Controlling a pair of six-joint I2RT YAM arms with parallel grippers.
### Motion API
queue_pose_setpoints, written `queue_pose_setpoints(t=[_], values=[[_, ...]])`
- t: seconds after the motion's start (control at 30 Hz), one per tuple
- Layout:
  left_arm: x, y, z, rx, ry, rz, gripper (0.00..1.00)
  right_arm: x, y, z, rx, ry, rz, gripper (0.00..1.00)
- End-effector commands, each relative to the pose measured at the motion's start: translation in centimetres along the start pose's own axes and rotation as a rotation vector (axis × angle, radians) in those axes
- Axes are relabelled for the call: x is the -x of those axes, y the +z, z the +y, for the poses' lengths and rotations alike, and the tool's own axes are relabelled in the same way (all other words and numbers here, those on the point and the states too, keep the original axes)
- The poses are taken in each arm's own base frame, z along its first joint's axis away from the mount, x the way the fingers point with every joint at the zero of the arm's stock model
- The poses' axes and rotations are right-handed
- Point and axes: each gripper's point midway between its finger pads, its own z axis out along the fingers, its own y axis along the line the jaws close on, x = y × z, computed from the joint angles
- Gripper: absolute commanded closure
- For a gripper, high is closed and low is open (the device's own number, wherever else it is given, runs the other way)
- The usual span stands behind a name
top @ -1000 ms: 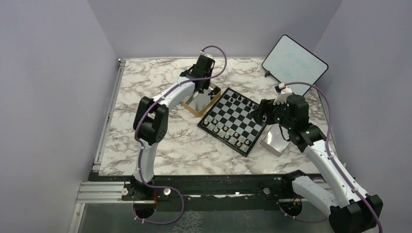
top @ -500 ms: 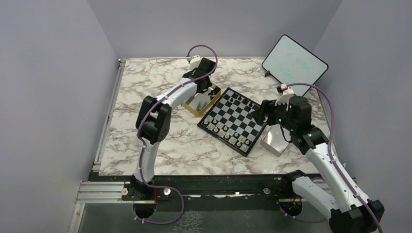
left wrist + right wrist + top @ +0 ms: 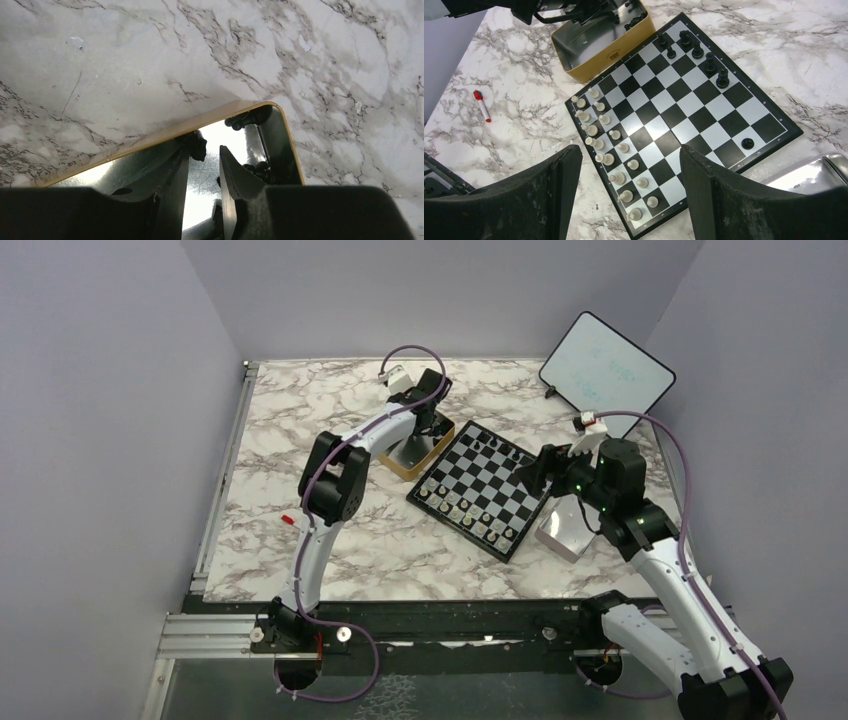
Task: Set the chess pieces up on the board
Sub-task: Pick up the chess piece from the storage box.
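Left gripper [image 3: 204, 150] inside rectangular gold metal tin [image 3: 599, 62]: I cannot tell its grip. Right gripper [image 3: 630, 150]: released, empty.

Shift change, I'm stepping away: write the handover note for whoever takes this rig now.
Left gripper: fingers narrowly apart inside the gold tin, a black piece at their tips; grip unconfirmed.
Right gripper: open, empty, above the board.
Done: pale pieces in two rows along one edge; a few black pieces on the opposite side.
To do: remaining black pieces in the tin need placing.
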Motion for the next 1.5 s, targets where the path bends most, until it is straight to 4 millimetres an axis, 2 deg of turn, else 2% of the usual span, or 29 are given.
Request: queue_pose_setpoints(t=[0.0, 0.1, 0.43, 0.63, 0.9, 1.0, 1.47], values=[[1.9, 0.4, -0.4, 0.025, -0.057, -0.076, 0.7, 2.1, -0.3, 1.1, 0.045, -0.016, -0.048, 0.23], [1.9, 0.9, -0.3, 0.031, -0.07, -0.08, 0.7, 2.4, -0.3, 1.3, 0.05, -0.016, -0.048, 0.23], [-0.3, 3.0, 0.2, 0.047, -0.059, -0.029, 0.7, 3.8, -0.3, 1.1, 0.027, -0.025, -0.079, 0.23], [-0.4, 2.9, 1.0, 0.066, -0.057, -0.035, 0.69, 3.6, -0.1, 1.4, 0.046, -0.021, -0.07, 0.23], [1.5, 0.9, -0.6, 0.013, -0.068, -0.049, 0.69, 3.1, -0.1, 1.1, 0.037, -0.016, -0.071, 0.23], [1.5, 0.5, -1.0, -0.005, -0.064, -0.036, 0.69, 3.0, 0.1, 1.0, 0.035, -0.007, -0.068, 0.23], [3.7, -2.3, -0.5, -0.016, -0.046, -0.073, 0.68, 2.7, 0.1, 1.5, 0.062, 0.015, -0.076, 0.23]])
